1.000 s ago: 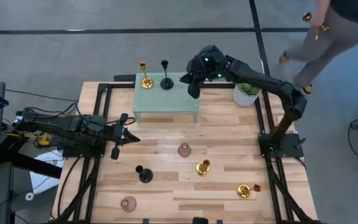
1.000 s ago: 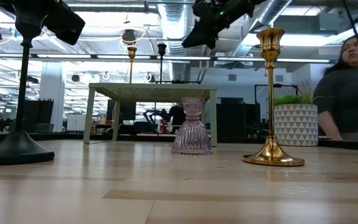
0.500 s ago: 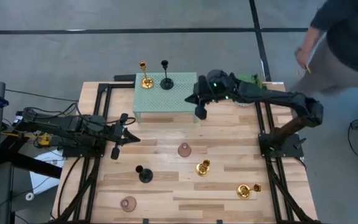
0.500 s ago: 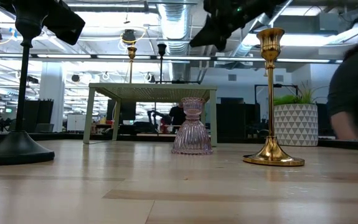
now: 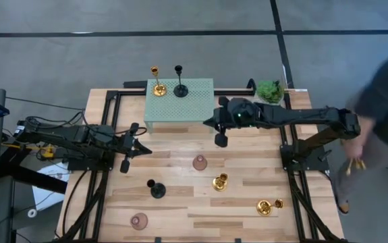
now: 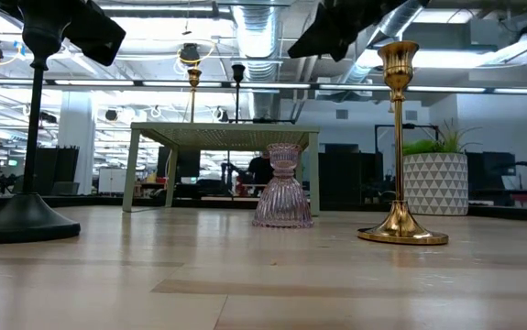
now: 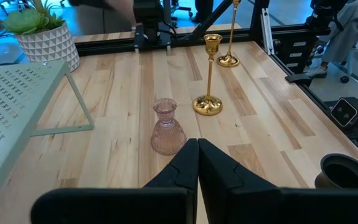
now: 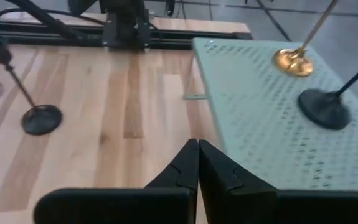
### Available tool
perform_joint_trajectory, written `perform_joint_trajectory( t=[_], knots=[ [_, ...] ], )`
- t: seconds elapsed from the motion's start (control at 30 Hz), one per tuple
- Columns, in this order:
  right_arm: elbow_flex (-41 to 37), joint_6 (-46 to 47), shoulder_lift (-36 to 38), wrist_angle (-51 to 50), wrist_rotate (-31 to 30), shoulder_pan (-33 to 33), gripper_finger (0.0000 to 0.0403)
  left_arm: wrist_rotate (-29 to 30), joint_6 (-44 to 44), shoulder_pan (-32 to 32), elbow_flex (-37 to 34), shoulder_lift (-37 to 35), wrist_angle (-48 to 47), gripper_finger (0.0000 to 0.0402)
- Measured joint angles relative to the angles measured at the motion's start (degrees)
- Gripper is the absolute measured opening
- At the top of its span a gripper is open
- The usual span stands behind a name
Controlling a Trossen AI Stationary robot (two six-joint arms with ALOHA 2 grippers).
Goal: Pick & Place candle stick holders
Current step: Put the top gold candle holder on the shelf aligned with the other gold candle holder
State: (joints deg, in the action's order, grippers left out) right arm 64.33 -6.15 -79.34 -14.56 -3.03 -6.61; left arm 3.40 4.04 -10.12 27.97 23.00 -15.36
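Both arms stretch level over the table; left gripper (image 5: 131,147) and right gripper (image 5: 220,140) jaws together.

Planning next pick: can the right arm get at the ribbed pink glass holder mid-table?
Probably yes. The right claw, shut and empty, hangs just beyond the ribbed pink glass holder, with bare wood between; the nearest gold candlestick stands clear on the far side.

A blurred person in dark clothing (image 5: 382,101) is cut off by the high view's right edge; a round dark-rimmed cup (image 7: 345,173) is cropped in the left wrist view.
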Motion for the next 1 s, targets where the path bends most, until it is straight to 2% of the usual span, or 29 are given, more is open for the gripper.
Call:
perform_joint_trajectory(
  t=[0.33,0.47,1.0],
  knots=[
    [-0.02,2.99,-0.55,-2.39,0.4,2.96,0.0,0.0,0.02,0.01,0.0,0.0,0.01,0.001],
    [0.01,1.34,-0.47,-4.29,1.49,3.65,0.0,0.0,0.02,0.01,0.0,0.0,0.01,0.001],
    [0.01,1.54,-1.33,-5.14,1.66,3.07,0.0,0.0,0.02,0.01,0.0,0.0,0.42,0.001]
  ],
)
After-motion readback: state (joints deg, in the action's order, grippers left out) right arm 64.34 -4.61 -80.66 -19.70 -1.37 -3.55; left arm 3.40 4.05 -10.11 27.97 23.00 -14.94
